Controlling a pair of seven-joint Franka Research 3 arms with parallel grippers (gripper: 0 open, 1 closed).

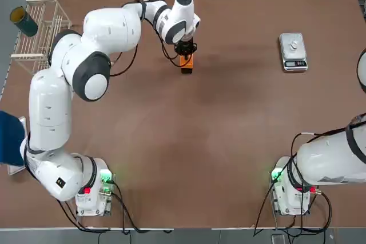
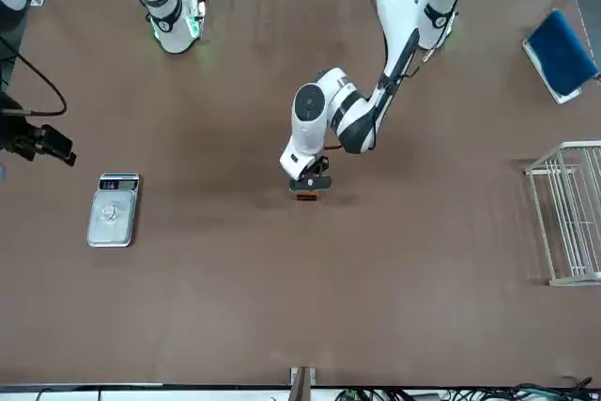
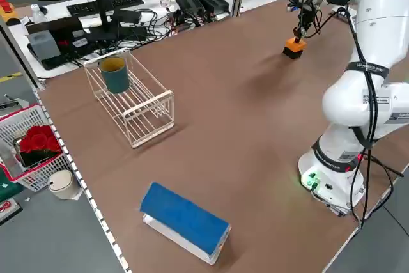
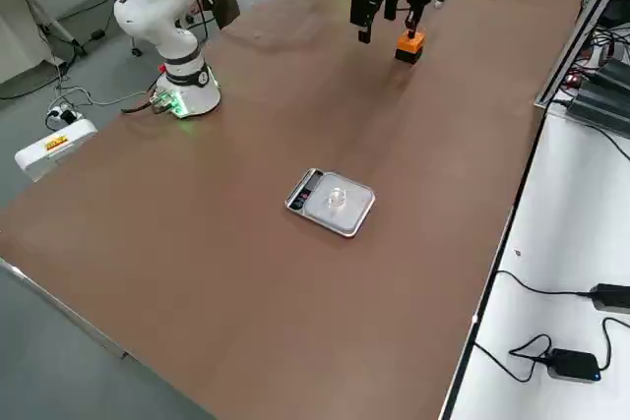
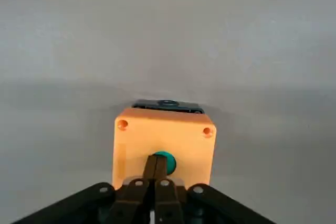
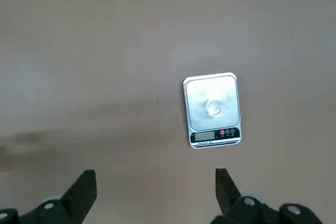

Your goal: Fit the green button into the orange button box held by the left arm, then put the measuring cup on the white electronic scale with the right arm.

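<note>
In the top view the left gripper stood just left of centre near the upper edge, over the box. Its wrist view showed the fingers pinched together, tips against the green button seated in the box's hole, apparently to press it home. The cup already sat on the scale, at upper right in the top view. The right gripper, jaws wide and empty, hung well back from it.
</note>
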